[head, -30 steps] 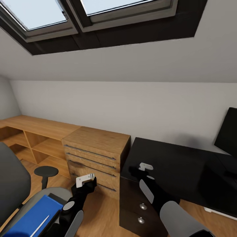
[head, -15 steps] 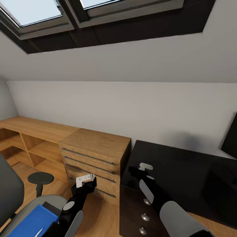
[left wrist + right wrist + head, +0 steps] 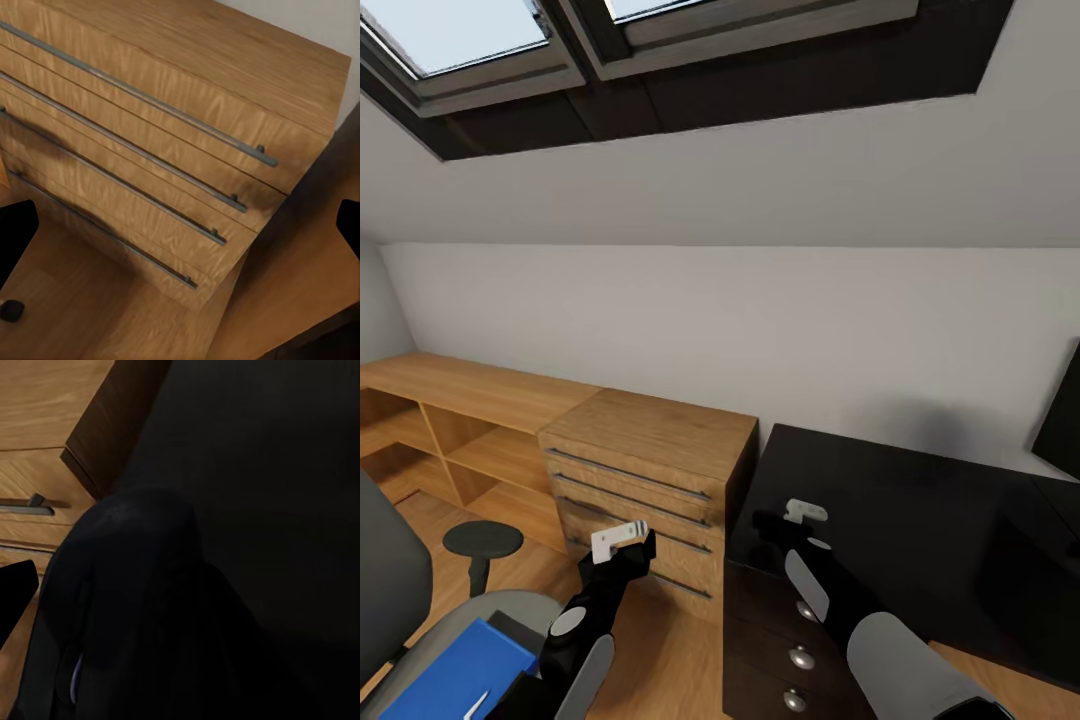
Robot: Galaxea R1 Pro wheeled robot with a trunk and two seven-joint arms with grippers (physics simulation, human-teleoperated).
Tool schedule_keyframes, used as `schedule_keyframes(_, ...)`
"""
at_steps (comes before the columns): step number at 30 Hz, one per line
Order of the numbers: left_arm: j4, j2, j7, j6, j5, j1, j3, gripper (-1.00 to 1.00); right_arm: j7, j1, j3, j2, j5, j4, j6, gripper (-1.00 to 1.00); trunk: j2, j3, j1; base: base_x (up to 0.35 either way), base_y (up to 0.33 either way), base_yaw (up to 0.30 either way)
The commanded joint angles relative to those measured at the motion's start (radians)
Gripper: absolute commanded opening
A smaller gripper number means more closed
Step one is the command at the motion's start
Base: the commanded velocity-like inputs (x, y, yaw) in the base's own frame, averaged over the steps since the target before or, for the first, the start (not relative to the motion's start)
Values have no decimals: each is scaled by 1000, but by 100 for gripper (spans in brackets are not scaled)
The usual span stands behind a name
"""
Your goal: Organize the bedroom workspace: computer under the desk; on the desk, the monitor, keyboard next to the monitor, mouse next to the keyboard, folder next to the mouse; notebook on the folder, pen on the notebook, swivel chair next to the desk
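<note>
At lower left of the head view: folder (image 3: 455,675), bright blue, lying flat on the seat of the swivel chair (image 3: 390,590), cut by the frame edge; pen (image 3: 478,703), thin white stick, lying on the folder's near part. Handling, judged: folder light, thin, stiff enough to stay flat but liable to bow if held by one corner; smooth cover probably slippery; best taken at an edge overhanging or lifted from the seat, pinched across its thickness. The pen would likely roll off if the folder is tilted. Table (image 3: 920,520), glossy black top, well apart from the chair at right, with a wooden drawer chest (image 3: 650,450) between them; monitor (image 3: 1062,410) stands at the table's far right, only its edge in frame. Left pincer (image 3: 622,540): hangs before the chest front; its wrist view gives what the head view cannot, namely both dark fingertips (image 3: 15,232) at opposite margins, spread wide, nothing between, drawer rails beyond. Right pincer (image 3: 800,512): over the table's left corner; its wrist view shows the black top, the chest's side and a dark rounded mass (image 3: 127,585) close to the lens, unidentified; whether the jaws are parted or hold anything cannot be told.
</note>
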Motion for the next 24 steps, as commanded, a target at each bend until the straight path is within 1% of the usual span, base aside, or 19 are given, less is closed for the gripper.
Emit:
schedule_keyframes(1, -1, 1, 8, 3, 7, -1, -2, 100, -5, -1, 7, -1, -11, -2, 3, -100, -8, -4, 4, 0, 0, 0)
schedule_keyframes(21, 2, 1, 10, 3, 6, -1, -2, 100, -5, -1, 7, -2, -11, -2, 3, -100, -148, -67, 81, 0, 0, 0)
schedule_keyframes(24, 2, 1, 10, 3, 6, -1, -2, 100, -5, -1, 7, -2, -11, -2, 3, -100, -148, -67, 81, 0, 0, 0)
